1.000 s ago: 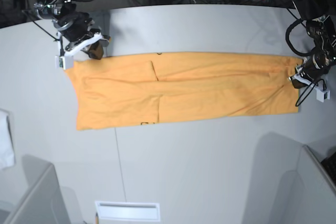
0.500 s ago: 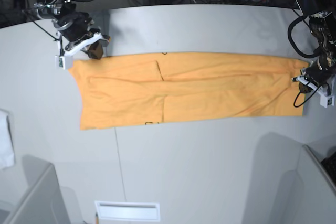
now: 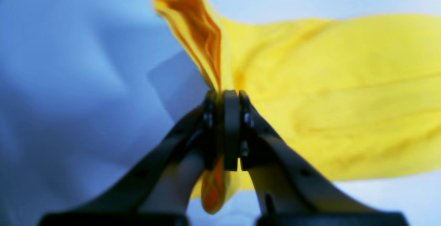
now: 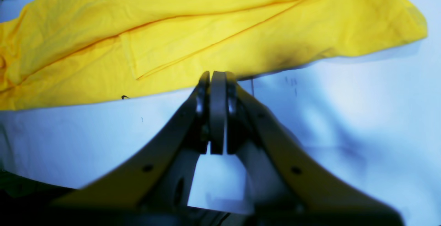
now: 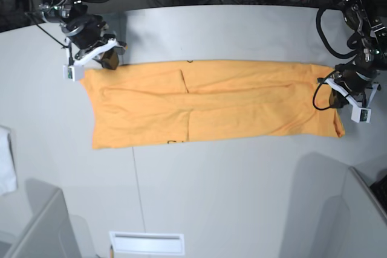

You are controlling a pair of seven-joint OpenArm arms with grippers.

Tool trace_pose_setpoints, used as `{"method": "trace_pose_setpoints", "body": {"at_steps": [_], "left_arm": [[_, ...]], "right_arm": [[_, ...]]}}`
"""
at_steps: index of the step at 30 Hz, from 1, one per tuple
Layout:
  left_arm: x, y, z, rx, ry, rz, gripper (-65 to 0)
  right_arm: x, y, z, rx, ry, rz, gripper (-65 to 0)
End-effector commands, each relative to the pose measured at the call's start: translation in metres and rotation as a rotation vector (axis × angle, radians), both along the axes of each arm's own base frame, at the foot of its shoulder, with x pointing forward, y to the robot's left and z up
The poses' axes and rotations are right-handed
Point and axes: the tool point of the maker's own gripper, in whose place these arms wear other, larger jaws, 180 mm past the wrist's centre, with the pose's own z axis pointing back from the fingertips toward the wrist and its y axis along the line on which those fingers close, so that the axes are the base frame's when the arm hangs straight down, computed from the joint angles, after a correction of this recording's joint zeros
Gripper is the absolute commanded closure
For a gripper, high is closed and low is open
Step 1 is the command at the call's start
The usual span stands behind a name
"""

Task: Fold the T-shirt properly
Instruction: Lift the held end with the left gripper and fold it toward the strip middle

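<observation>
The light-orange T-shirt [image 5: 230,101] lies as a long flat strip across the table. A small dark mark [image 5: 171,142] shows at its near edge. My left gripper [image 5: 340,86] is at its right end; in the left wrist view it [image 3: 225,93] is shut on a raised fold of the yellow fabric [image 3: 344,98]. My right gripper [image 5: 109,60] is at the far edge, near the left corner. In the right wrist view it [image 4: 215,76] is shut with its tips at the flat shirt's edge [image 4: 172,29]. I cannot tell whether it pinches cloth.
A white cloth [image 5: 5,161] hangs at the table's left edge. Grey bins stand at the near left [image 5: 36,228] and near right [image 5: 363,209]. A white slotted plate [image 5: 147,243] lies at the front edge. Cables run behind the table.
My left gripper has moved inward, to the left in the base view, taking the shirt's right end with it. The right arm has stayed in place.
</observation>
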Motion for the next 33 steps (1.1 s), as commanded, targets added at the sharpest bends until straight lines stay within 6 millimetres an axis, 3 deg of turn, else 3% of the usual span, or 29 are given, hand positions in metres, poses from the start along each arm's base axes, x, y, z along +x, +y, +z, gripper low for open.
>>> {"method": "trace_pose_setpoints", "body": {"at_steps": [1, 6, 13, 22, 28, 33], "left_arm": [[0.009, -0.002, 0.020, 0.017, -0.061, -0.010, 0.0], [0.014, -0.056, 0.025, 0.011, -0.061, -0.154, 0.0], [0.017, -0.117, 0.006, -0.062, -0.007, -0.259, 0.0], [0.036, -0.170, 0.013, -0.176, -0.052, -0.302, 0.0], [0.037, -0.213, -0.005, -0.208, 0.010, -0.417, 0.0], [0.039, -0.231, -0.020, -0.218, 0.059, -0.463, 0.0]], "right_arm": [[0.006, -0.001, 0.010, 0.002, -0.041, -0.001, 0.0], [0.006, -0.001, 0.010, 0.002, -0.041, -0.001, 0.0], [0.007, -0.004, 0.011, -0.005, -0.044, -0.004, 0.0], [0.017, -0.005, 0.016, -0.007, -0.072, -0.005, 0.0], [0.022, -0.004, 0.019, -0.001, -0.083, -0.014, 0.0], [0.022, -0.004, 0.019, 0.000, -0.082, -0.017, 0.0]]}}
